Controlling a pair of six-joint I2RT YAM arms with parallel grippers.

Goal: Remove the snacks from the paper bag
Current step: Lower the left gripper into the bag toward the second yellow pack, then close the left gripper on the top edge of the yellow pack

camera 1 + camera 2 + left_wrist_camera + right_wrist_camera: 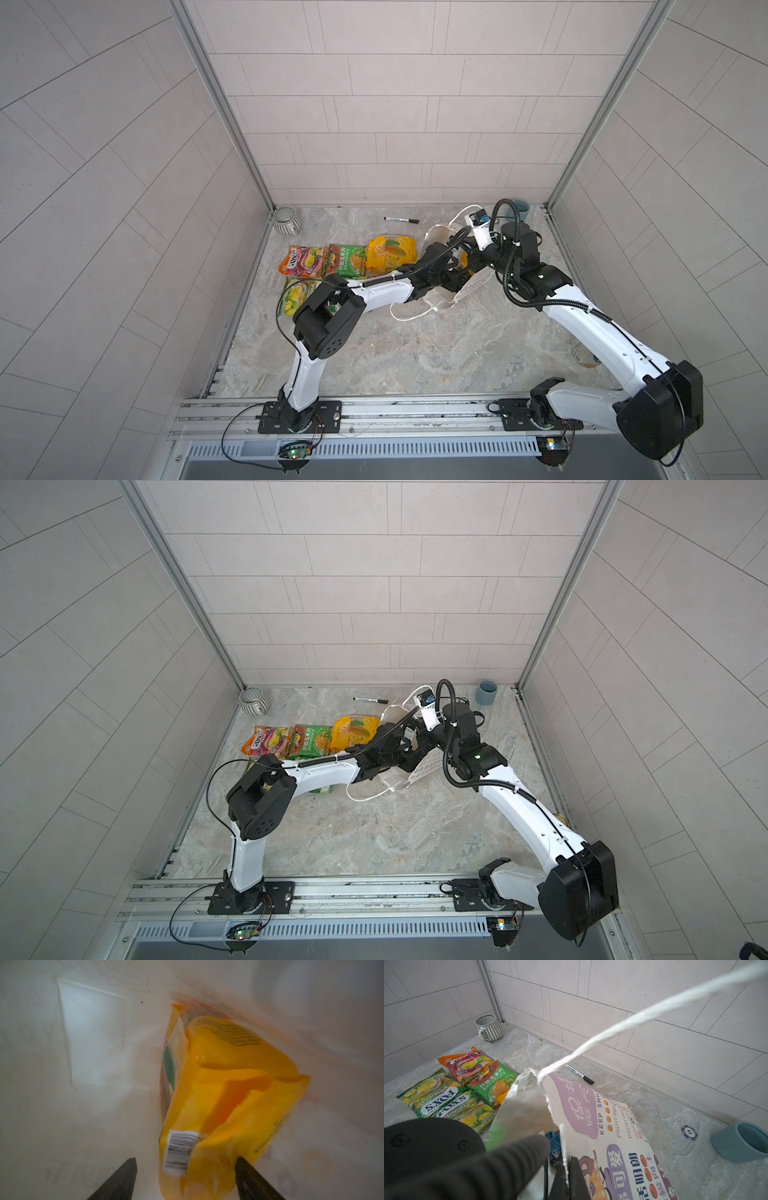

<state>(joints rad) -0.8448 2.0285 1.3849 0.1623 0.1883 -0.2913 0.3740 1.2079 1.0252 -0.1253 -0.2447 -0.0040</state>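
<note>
The white paper bag (pixel 442 297) lies tilted on the marble table between both arms. My right gripper (pixel 568 1162) is shut on the rim of the paper bag (pixel 612 1126), by the cartoon face. My left gripper (pixel 185 1159) is inside the bag and open. A yellow snack packet (pixel 228 1095) with a barcode lies between its fingers; one fingertip (pixel 241 1164) is at the packet's edge, the other stands apart. Several snacks lie outside the bag to its left: a yellow one (pixel 390 253), green ones (pixel 429 1093) (pixel 492 1082) and an orange-and-magenta one (pixel 467 1061).
A black marker pen (pixel 401 219) lies near the back wall. A ribbed grey mug (pixel 286 220) stands in the back left corner and a blue-grey cup (pixel 485 692) at the back right, with a poker chip (pixel 689 1132) beside it. A white cord handle (pixel 633 1020) stretches upward.
</note>
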